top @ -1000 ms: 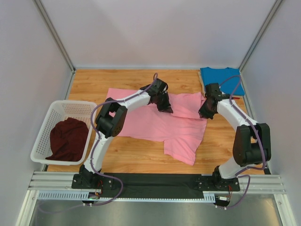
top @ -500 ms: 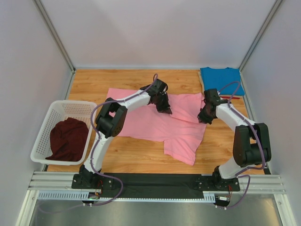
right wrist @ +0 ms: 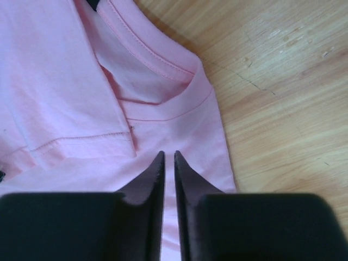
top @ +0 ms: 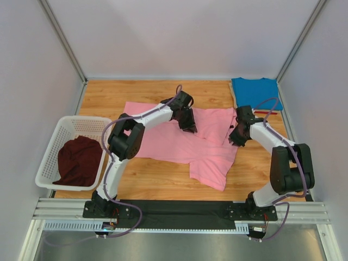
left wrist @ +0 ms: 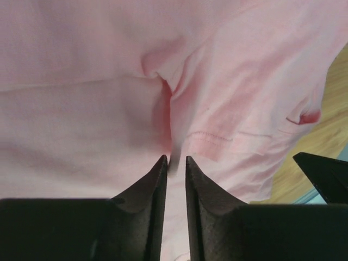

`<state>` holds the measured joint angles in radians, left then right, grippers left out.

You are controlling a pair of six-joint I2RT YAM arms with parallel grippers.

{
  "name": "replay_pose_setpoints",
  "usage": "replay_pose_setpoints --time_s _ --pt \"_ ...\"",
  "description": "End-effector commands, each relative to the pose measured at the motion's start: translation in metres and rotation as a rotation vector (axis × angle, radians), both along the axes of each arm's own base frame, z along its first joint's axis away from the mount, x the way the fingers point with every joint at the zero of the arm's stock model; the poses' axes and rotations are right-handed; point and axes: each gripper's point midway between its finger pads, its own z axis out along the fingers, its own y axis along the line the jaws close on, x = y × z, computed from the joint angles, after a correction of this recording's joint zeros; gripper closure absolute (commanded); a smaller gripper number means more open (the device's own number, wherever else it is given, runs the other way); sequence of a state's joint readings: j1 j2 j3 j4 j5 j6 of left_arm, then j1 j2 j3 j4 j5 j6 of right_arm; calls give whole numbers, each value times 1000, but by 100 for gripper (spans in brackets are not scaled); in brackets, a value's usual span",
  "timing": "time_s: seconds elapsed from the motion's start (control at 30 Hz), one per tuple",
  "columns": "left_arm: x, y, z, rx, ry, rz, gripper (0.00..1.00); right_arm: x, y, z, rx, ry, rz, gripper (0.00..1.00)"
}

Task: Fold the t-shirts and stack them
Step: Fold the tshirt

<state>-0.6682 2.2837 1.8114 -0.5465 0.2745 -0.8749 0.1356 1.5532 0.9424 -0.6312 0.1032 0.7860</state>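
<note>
The bright pink t-shirt (top: 179,144) lies spread on the wooden table, its right upper part folded over. My left gripper (top: 190,126) hovers low over that fold. In the left wrist view its jaws (left wrist: 175,159) stand slightly apart above a crease in the pink cloth (left wrist: 81,109), gripping nothing. My right gripper (top: 235,138) is at the shirt's right edge. In the right wrist view its jaws (right wrist: 169,154) are parted by a narrow gap over the fabric, just below the collar (right wrist: 152,60). A folded blue t-shirt (top: 255,91) lies at the back right. The dark maroon t-shirt (top: 79,160) is bundled in the basket.
A white lattice basket (top: 65,122) stands at the table's left edge. Bare wood (top: 152,185) shows in front of the pink shirt and to its right (right wrist: 283,81). Grey walls enclose the table on three sides.
The right gripper has lowered the pink shirt's folded part onto the shirt and both grippers have parted their jaws, letting the cloth go. The right gripper has shifted slightly toward the front.
</note>
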Motion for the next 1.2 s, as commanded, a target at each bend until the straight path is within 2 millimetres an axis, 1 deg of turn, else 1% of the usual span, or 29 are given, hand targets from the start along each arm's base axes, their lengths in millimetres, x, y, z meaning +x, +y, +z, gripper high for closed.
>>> replay_pose_setpoints --time_s 0.0,0.03,0.07,0.1,0.17,0.2,0.27,0.3,0.33,0.37,0.4,0.43,0.47,0.5,0.53,0.57,0.6,0.63,0.67,0.7,0.77,0.8,0.87,0.9,0.93,1.0,1.07,1.13,1.17 --pt "1 -2 60 -52 -105 -25 71 23 -3 32 -9 -112 36 78" --pt "1 -1 65 -54 -115 -31 67 28 -4 37 -7 -127 56 74" --pt "2 -1 71 -54 -130 -35 66 38 -6 48 -10 -160 88 71" --pt "4 2 77 -49 -141 -32 64 50 -13 54 -3 -194 93 69" --pt "7 10 82 -17 -167 -38 62 67 -14 62 35 -235 155 63" --pt "12 16 85 -7 -178 -30 62 81 -16 76 35 -276 167 62" --pt "17 29 83 16 -179 -20 62 93 -16 77 42 -292 190 57" --pt "24 40 83 22 -178 2 62 107 -27 86 42 -339 178 56" --pt "27 48 79 28 -174 11 62 114 -24 87 74 -354 191 55" --pt "30 54 76 32 -176 13 61 123 -29 81 85 -358 188 54" --pt "38 65 75 32 -175 31 61 128 -31 77 95 -357 198 54" --pt "42 72 71 38 -173 35 61 138 -28 74 124 -358 214 54" --pt "46 78 70 44 -178 33 61 144 -31 71 135 -364 216 55" --pt "55 91 67 55 -174 54 61 147 -31 69 148 -364 229 55" --pt "59 98 64 60 -171 64 61 155 -31 73 154 -379 233 56" --pt "62 104 58 67 -161 68 61 161 -31 63 164 -370 238 56" --pt "71 116 55 69 -157 92 61 165 -30 62 170 -376 246 56" --pt "75 122 53 67 -155 102 61 168 -27 58 182 -379 267 56" --pt "77 126 49 64 -145 106 61 176 -27 61 180 -400 278 56" --pt "84 138 42 70 -134 127 61 180 -28 50 181 -382 283 56" --pt "91 149 35 75 -124 143 61 190 -30 48 174 -392 293 56" --pt "96 159 28 81 -113 161 60 192 -31 35 179 -369 290 56" --pt "101 168 19 87 -103 172 61 199 -34 31 176 -368 291 56" --pt "107 176 18 88 -105 188 60 200 -35 24 177 -356 289 56" --pt "110 180 16 91 -104 188 60 202 -36 20 171 -351 285 56" --pt "115 190 10 101 -94 203 60 206 -40 17 162 -355 274 57" --pt "118 199 4 124 -90 219 60 208 -42 13 157 -355 262 59" --pt "119 209 -1 144 -82 241 60 208 -49 5 130 -337 229 71" --pt "119 214 -6 153 -70 255 60 207 -52 3 124 -325 209 78"
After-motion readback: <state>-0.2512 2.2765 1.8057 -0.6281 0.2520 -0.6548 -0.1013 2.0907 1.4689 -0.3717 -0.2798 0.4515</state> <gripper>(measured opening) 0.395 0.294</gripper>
